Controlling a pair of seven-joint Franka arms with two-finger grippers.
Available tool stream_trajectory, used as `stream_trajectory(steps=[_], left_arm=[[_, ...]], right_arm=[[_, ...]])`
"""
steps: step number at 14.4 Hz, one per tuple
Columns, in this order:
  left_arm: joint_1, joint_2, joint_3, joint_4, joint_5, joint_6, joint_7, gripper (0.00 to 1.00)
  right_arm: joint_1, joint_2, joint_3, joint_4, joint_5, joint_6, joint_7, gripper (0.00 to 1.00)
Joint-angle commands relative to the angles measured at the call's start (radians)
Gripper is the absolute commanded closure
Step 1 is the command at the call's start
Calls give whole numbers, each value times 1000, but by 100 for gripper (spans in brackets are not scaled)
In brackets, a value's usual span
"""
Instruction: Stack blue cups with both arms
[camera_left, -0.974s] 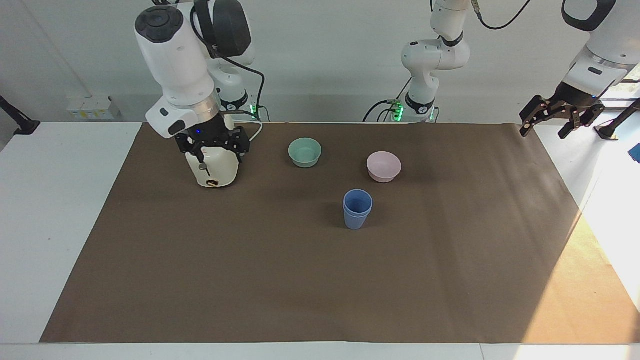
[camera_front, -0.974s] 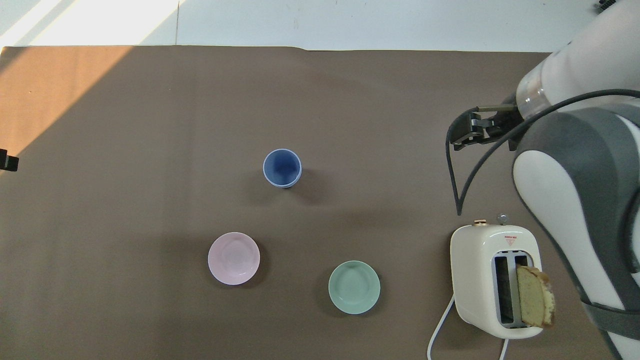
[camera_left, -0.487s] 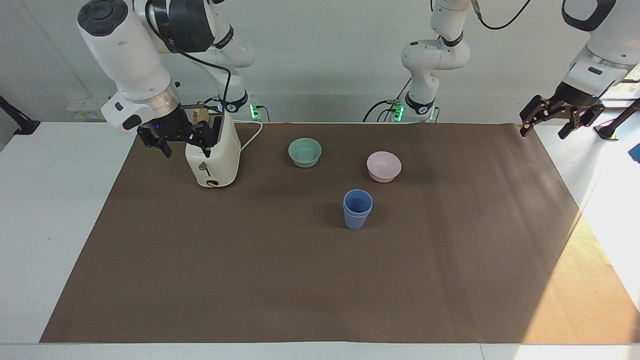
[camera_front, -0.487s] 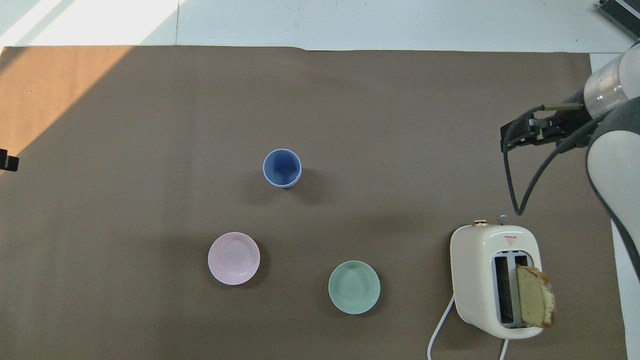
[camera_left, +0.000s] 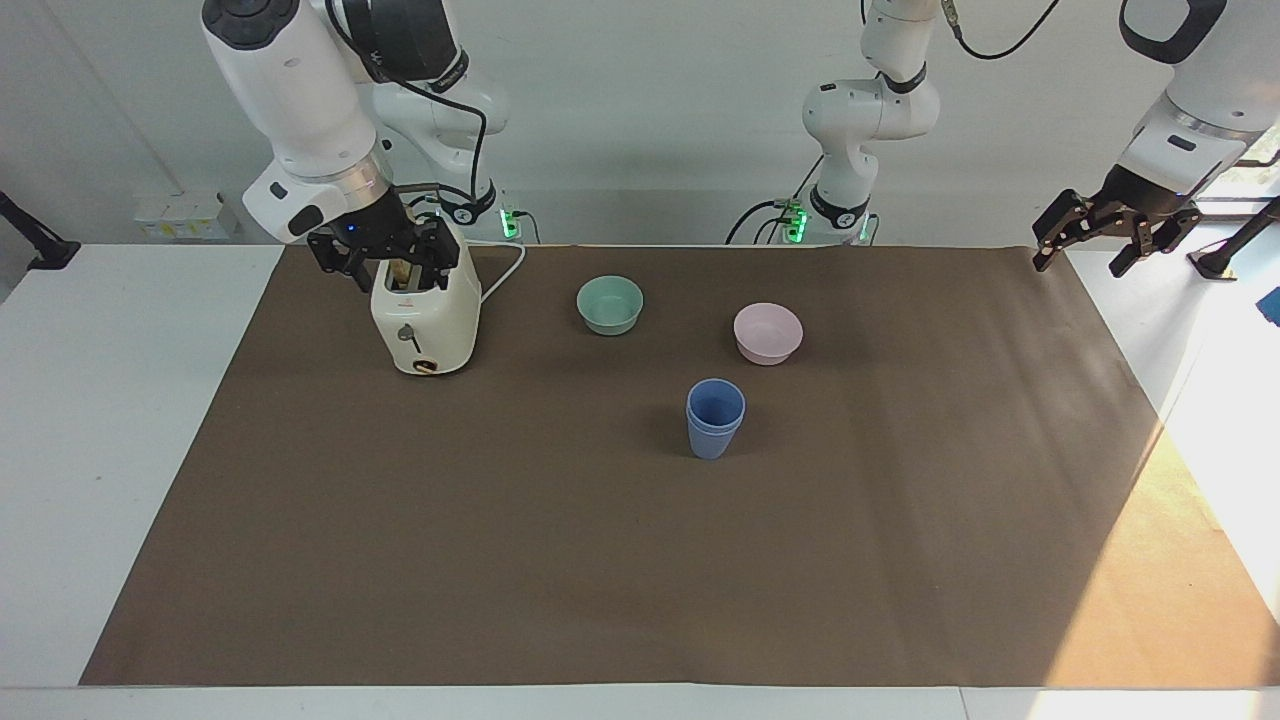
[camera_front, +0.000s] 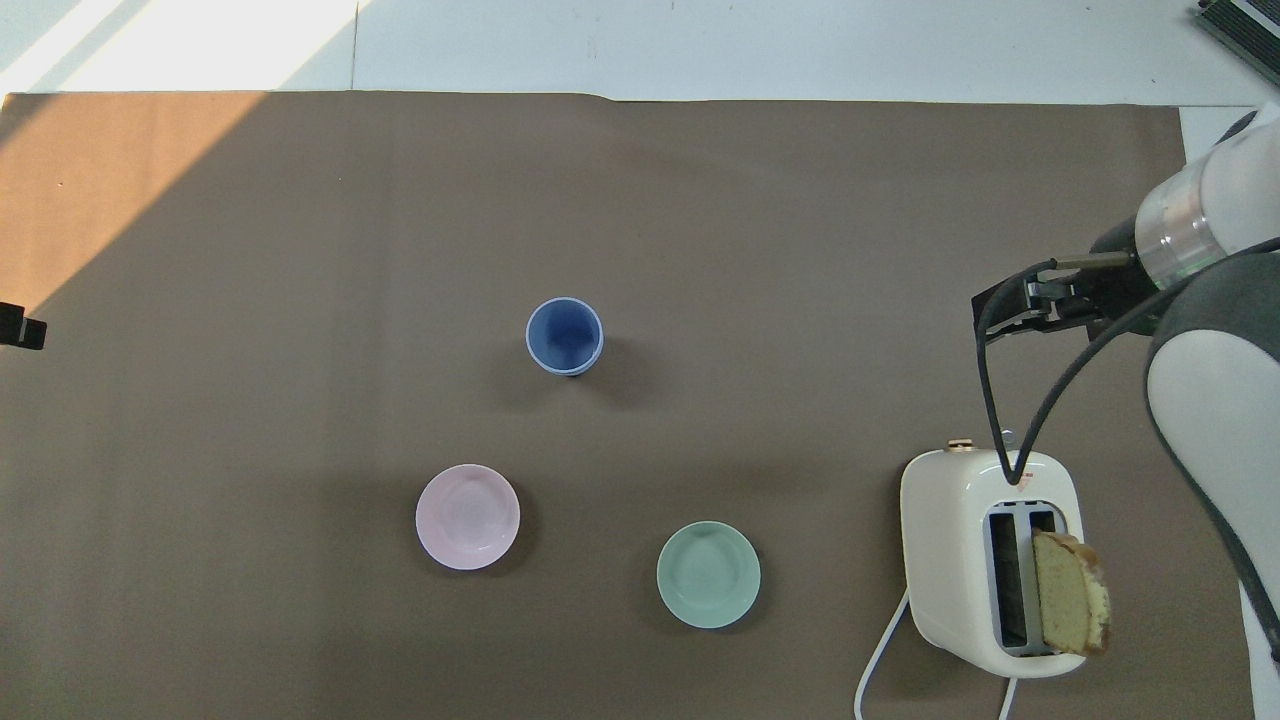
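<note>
The two blue cups (camera_left: 715, 418) stand upright on the brown mat near the table's middle, one nested inside the other; they also show in the overhead view (camera_front: 565, 336). My right gripper (camera_left: 385, 266) hangs open and empty over the toaster, well away from the cups; it also shows in the overhead view (camera_front: 1012, 306). My left gripper (camera_left: 1112, 238) waits open and empty in the air over the left arm's end of the table, past the mat's edge; only its tip shows in the overhead view (camera_front: 20, 327).
A cream toaster (camera_left: 425, 325) with a slice of bread (camera_front: 1070, 595) in its slot stands at the right arm's end. A mint-green bowl (camera_left: 610, 304) and a pink bowl (camera_left: 768, 332) sit nearer to the robots than the cups.
My right gripper swung out toward the right arm's end of the table, then came back over the toaster, a little higher. The left gripper shifted slightly. The cups have not moved.
</note>
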Motion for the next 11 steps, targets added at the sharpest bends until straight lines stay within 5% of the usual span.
stream_trajectory(steps=[1, 11], left_arm=[[-2, 13, -2, 33, 19, -35, 9, 0], [-4, 7, -2, 24, 16, -35, 9, 0]], right_arm=[[-23, -22, -3, -34, 22, 25, -11, 0], [-42, -22, -7, -34, 22, 25, -11, 0]])
